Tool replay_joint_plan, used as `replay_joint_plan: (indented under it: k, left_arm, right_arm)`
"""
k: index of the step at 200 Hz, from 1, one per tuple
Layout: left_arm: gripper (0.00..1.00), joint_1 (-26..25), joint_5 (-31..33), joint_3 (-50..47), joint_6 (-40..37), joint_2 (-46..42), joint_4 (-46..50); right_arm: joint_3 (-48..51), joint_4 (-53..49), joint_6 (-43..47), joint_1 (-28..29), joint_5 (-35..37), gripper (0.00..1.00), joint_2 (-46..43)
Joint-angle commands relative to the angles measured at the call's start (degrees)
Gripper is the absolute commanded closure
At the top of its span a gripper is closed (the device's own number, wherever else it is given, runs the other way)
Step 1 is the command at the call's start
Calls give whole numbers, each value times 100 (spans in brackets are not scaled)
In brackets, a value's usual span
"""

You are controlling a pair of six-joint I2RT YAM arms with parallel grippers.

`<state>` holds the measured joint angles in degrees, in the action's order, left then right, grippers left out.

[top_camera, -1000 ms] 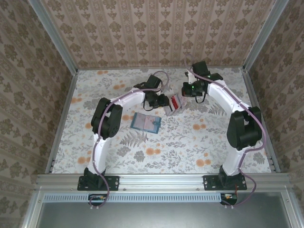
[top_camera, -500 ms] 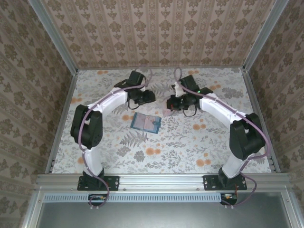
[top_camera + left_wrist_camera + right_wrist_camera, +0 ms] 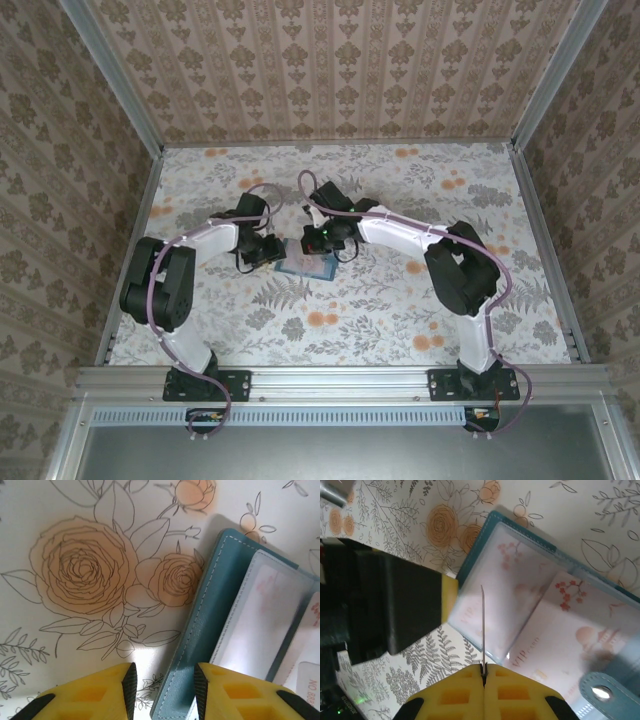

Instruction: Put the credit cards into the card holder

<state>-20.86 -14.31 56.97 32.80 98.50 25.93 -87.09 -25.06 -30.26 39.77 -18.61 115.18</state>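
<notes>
While the right gripper [image 3: 484, 672] carries a card: its jaws are clamped tight on one credit card [image 3: 482, 625], held upright and seen edge-on (we cannot tell its colour), directly above the left pane of the card holder [image 3: 202, 630].
Card holder position: it lies open and flat on the table [image 3: 400, 290], between the two grippers in the overhead view. Pale cards [image 3: 570, 635] printed with red blossoms already sit in its panes.
Left gripper [image 3: 162, 685]: jaws narrowly parted, holding nothing. They straddle the holder's stitched left edge, one finger [image 3: 100, 692] over bare table, the other over the cover.
Step in hand: we judge this to be insertion of the card into a pocket.
Procedure: we would tilt the card toward flat, align its lower edge with the pocket mouth, then slide it in slowly. The left gripper should brace the holder so that it does not skate. We would release only once the card is seated.
Risk: a thin card may pivot in the pads or catch on the clear window.
Surface: the table top is a smooth floral-printed sheet, probably slippery.
Enclosure: damask-papered walls [image 3: 340, 70] on three sides, an aluminium rail [image 3: 340, 378] along the near edge.
</notes>
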Motion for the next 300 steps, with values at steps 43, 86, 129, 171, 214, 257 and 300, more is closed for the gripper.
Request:
replay_joint_plan:
  k: [43,86,129,171,214,257,300]
  left_arm:
    - [63,-8,-134,-76,51,105,-323]
    - [63,-10,-127,-195,128,143,-419]
    - [63,-59,-143,-218,169,214,-457]
    - [63,-144,-108,-262,226,200,-477]
    - [64,-190,-126,-355,266,290,-571]
    - [65,-232,-125,-355,287,321,-578]
    - [67,-277,-116,-393,331,317,-623]
  right_arm:
    - [-111,-712,46,7,842,100,212]
    - [346,-843,117,-142,1159,100,-103]
    - [298,-708,47,-184,922,100,-98]
    - [406,-75,-434,-331,158,100,44]
    - [857,276,-700,-519,-156,100,-81]
    - [1078,506,-920,-593,-354,100,-88]
    - [1148,771,-1128,-628,-536,100,46]
